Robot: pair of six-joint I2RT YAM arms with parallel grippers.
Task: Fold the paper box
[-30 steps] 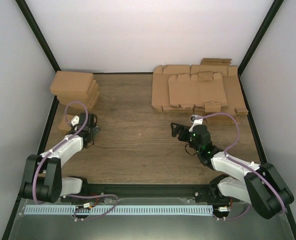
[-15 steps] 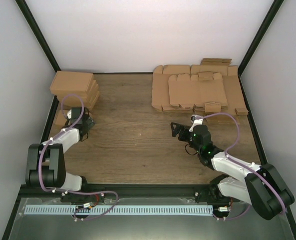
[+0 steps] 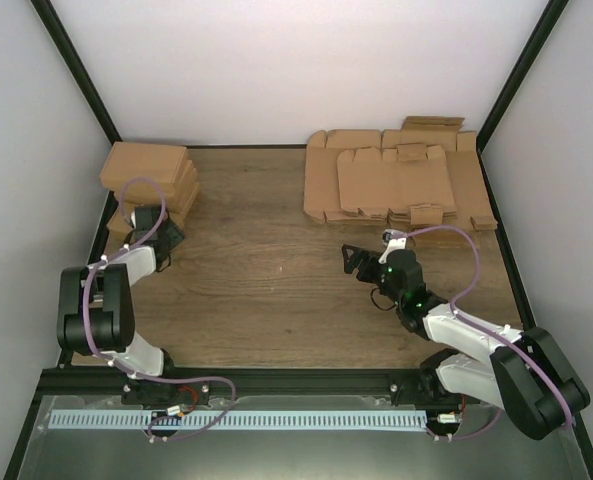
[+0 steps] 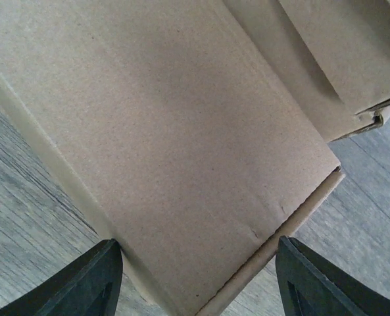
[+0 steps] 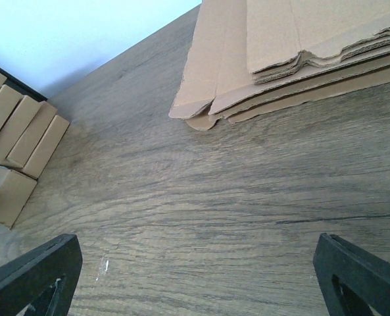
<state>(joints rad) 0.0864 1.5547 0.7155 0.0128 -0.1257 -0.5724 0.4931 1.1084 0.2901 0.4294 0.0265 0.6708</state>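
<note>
Apparently the left gripper (image 4: 196, 241) has its fingers on both sides of the paper box (image 4: 181, 151), which is already folded and lies flat on the table (image 4: 24, 250). Whether they press it, I cannot tell. Just beyond it is the stack of boxes (image 4: 352, 46). To finish well, open fully and then lift straight up, so nothing drags. The right gripper (image 5: 195, 240) is wide open and empty, with the pile of flat sheets (image 5: 300, 46) ahead.

Desk (image 3: 266, 290) grained in grey-brown wood, cardboard sheets (image 3: 396, 185) and stacked boxes (image 3: 148, 175) coloured plain light brown, left hand (image 4: 198, 270) finished in black, cables (image 3: 446, 228) sheathed in purple.
</note>
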